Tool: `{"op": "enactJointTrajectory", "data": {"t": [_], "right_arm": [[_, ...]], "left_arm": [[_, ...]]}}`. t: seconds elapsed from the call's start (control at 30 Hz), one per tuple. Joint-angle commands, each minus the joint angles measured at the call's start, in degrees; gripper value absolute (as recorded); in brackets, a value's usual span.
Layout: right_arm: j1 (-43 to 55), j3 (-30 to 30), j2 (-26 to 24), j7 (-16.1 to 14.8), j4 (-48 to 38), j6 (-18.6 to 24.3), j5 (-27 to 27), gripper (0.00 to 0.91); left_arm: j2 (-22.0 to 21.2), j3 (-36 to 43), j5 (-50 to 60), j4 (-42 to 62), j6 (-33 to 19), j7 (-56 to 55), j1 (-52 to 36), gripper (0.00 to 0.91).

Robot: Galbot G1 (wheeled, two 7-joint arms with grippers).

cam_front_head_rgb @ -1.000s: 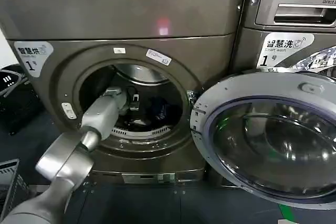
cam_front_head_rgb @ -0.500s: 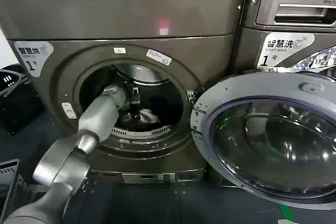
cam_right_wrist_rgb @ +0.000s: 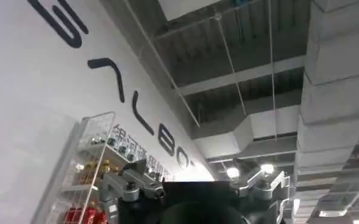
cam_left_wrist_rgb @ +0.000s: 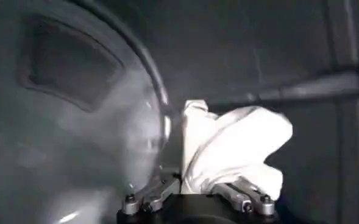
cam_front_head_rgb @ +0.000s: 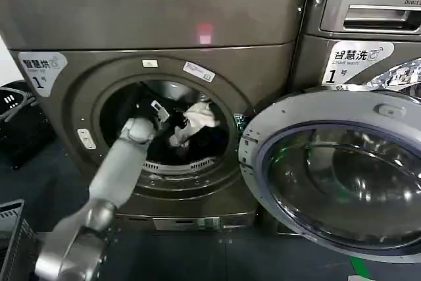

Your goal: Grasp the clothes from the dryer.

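White clothes (cam_front_head_rgb: 195, 122) are hanging pinched in the left gripper (cam_front_head_rgb: 166, 118) inside the dryer (cam_front_head_rgb: 158, 90) drum; right gripper (cam_right_wrist_rgb: 194, 185) is pointing ceilingward, spread.

"1" sticker (cam_front_head_rgb: 41, 70) on dryer (cam_front_head_rgb: 158, 24); "LG" on neighbouring machine (cam_front_head_rgb: 368, 4).

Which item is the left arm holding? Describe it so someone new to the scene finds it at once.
Start at the big bronze-grey dryer with its door swung open. Inside the round drum mouth, the left gripper is shut on a small crumpled white garment, lifted off the drum floor. It is the one bright white thing against the dark drum.
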Motion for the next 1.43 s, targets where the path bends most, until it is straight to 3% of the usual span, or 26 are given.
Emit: {"op": "enactJointTrajectory", "data": {"t": [0.03, 0.27, 0.4, 0.7, 1.43], "right_arm": [[-0.07, 0.21, 0.16, 0.10, -0.02, 0.78, -0.07, 0.907], [0.02, 0.12, 0.39, 0.02, 0.16, 1.81, -0.01, 0.907], [-0.06, 0.54, 0.29, -0.09, 0.13, 1.24, -0.01, 0.907], [-0.32, 1.21, 0.18, -0.14, -0.42, 2.85, 0.57, 0.907], [0.07, 1.18, 0.36, -1.18, -0.07, 1.50, 0.07, 0.907]], "left_arm": [[-1.81, -7.34, -10.26, -18.41, 1.35, -20.24, 13.24, 0.000], [-5.68, -10.72, -12.27, -24.64, 1.34, -38.58, 19.20, 0.000], [-7.80, -11.74, -12.47, -27.34, 0.81, -43.13, 21.91, 0.000], [-9.47, -11.85, -11.54, -26.05, -0.68, -43.29, 21.09, 0.000], [-8.91, -11.46, -12.89, -25.62, 3.05, -41.57, 20.90, 0.000]]}}
